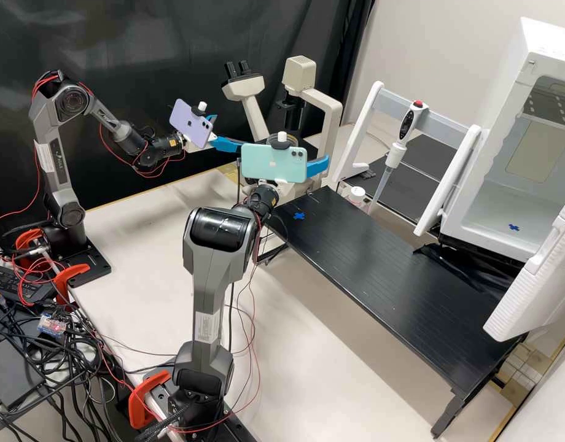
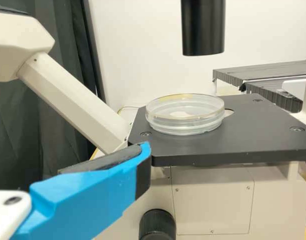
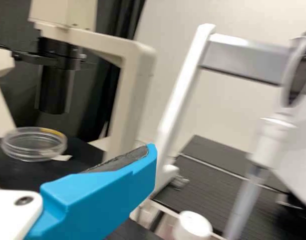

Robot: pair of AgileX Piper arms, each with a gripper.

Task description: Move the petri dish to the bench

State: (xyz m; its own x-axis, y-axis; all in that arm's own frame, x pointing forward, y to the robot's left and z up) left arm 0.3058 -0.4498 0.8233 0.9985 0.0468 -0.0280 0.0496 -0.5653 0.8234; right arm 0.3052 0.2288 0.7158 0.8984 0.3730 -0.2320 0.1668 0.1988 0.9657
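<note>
The petri dish (image 2: pixel 185 116) sits flat near an edge of the black microscope stage (image 2: pixel 232 145), while the left fingers (image 2: pixel 93 196) and right fingers (image 3: pixel 105 192) stand well parted, empty, presumably to admit its rim.

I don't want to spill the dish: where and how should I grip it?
Probably best across its round side wall, at opposite points, coming in level from the side the left wrist view looks from. The dish is shallow and lies flat on the black stage; the black tube hangs above, so a grip from the top looks awkward.
</note>
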